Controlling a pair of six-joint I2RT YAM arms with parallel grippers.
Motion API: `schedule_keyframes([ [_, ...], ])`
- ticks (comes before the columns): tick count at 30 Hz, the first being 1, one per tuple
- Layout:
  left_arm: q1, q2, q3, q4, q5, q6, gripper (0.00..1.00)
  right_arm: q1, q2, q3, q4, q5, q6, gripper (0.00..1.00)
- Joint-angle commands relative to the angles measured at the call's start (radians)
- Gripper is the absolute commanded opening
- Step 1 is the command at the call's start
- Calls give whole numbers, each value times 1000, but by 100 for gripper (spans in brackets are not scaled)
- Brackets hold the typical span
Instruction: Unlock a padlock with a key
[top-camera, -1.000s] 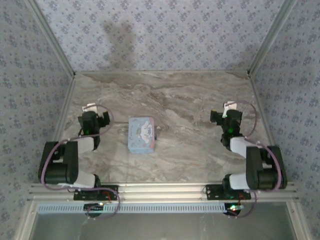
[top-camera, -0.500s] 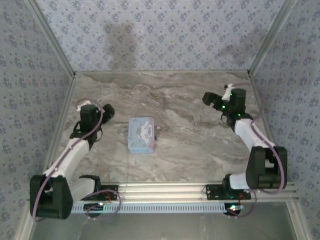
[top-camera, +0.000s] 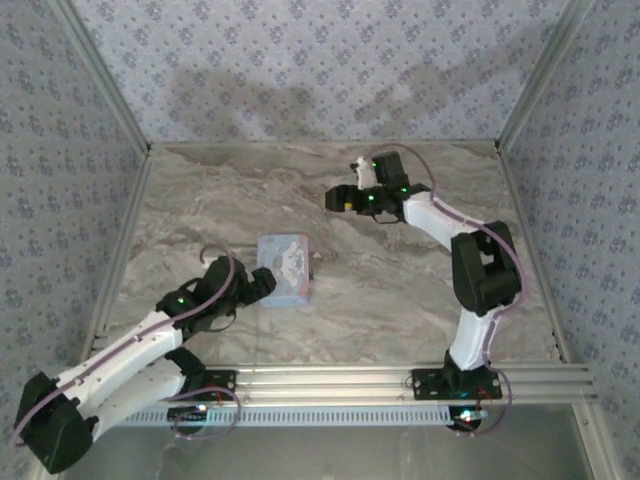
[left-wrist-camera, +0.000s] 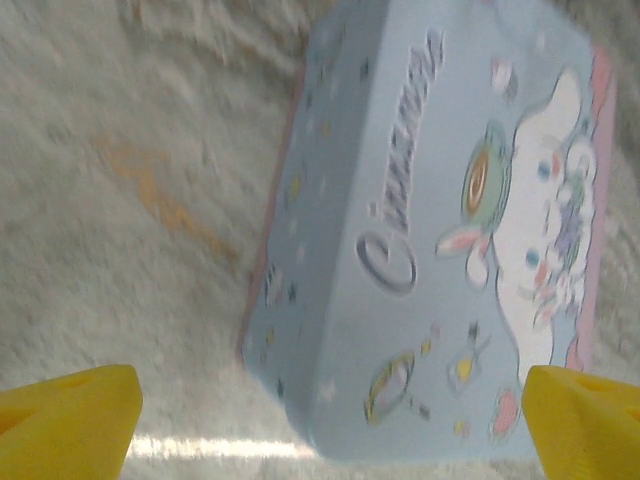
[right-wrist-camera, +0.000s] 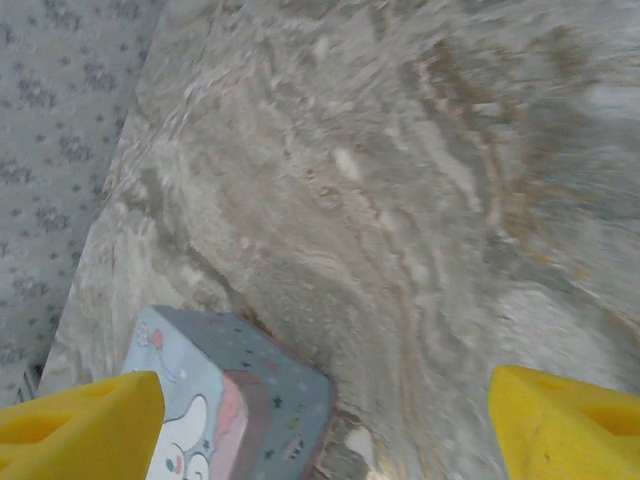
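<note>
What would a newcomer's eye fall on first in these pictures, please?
The light-blue tin with a white cartoon character, lying left of centre on the marble table, draws the eye first. The left gripper is right at its near-left side with yellow pads spread wide, while the right gripper, also open, is stretched out over the far part of the table.

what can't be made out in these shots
padlock: top view, a dark speck by the tin, too small to tell locked or open
tin: right wrist view, cut off by the bottom edge, blurred
left fingers: left wrist view, all but the tips cut off by the bottom edge
</note>
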Motion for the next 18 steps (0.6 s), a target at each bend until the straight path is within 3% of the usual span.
schedule_keyframes([
  [1, -71, -3, -1, -45, 30, -120, 98, 45, 86, 107, -102, -56, -32, 85],
  [5, -135, 13, -11, 13, 66, -123, 98, 94, 177, 212, -150, -80, -44, 80],
  [12, -134, 132, -4, 222, 181, -59, 96, 149, 293, 348, -219, -108, -56, 72],
  [18, -116, 248, 41, 281, 191, -28, 95, 171, 360, 417, -262, -152, -58, 66],
])
